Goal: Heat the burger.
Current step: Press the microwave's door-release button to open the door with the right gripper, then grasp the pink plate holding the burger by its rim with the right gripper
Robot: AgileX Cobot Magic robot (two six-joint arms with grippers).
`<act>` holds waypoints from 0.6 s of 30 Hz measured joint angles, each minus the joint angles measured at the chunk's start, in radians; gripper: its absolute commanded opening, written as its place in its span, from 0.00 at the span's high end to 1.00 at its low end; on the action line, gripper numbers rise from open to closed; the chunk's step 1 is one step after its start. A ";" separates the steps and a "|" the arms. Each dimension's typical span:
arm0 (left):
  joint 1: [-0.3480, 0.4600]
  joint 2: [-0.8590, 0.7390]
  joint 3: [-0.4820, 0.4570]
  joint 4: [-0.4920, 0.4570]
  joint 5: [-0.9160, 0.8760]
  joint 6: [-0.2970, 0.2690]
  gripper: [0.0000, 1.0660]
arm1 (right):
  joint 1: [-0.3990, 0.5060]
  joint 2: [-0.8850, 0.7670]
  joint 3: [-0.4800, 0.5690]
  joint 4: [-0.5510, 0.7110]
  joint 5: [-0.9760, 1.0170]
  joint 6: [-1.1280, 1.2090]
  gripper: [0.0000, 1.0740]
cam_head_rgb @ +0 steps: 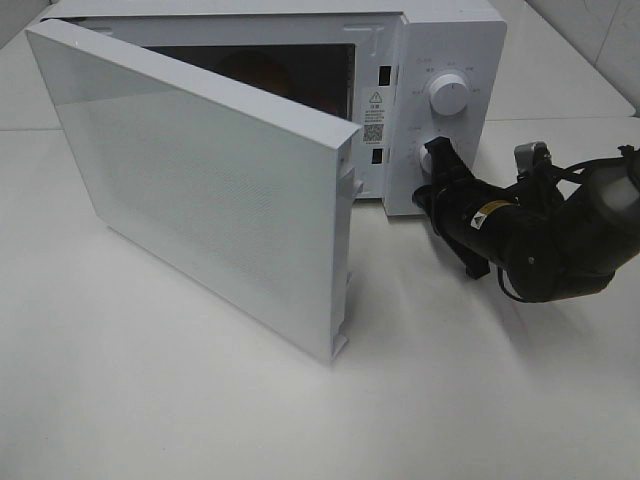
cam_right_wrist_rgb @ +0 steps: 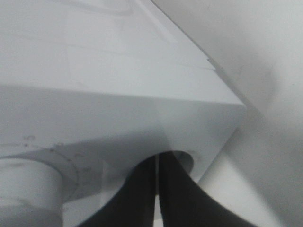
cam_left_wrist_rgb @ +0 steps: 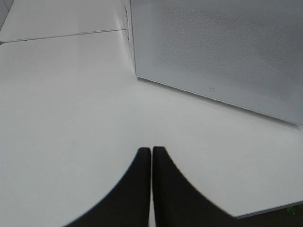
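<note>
The burger (cam_head_rgb: 250, 72), a dim round brown shape, sits inside the white box microwave (cam_head_rgb: 455, 45). Its big white door (cam_head_rgb: 200, 190) hangs open. The black right gripper (cam_head_rgb: 436, 160) is closed with nothing in it, tips at the lower round white knob (cam_head_rgb: 416, 150). The black left gripper (cam_left_wrist_rgb: 151, 150) is closed and empty too, over the white table (cam_left_wrist_rgb: 57, 118).

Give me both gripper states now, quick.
Left gripper: jaws closed, empty, above the table.
Right gripper: jaws closed, holding nothing, tips at the microwave control panel.
</note>
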 measured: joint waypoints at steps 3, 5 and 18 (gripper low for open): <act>0.000 0.000 0.000 0.000 0.000 0.000 1.00 | -0.001 -0.011 0.031 0.006 -0.032 0.001 0.99; 0.000 0.000 0.000 0.000 0.000 0.000 1.00 | -0.003 -0.041 0.084 0.009 -0.064 0.002 0.98; 0.000 0.000 0.000 0.000 0.000 0.000 1.00 | -0.014 -0.095 0.189 -0.034 -0.148 -0.026 0.96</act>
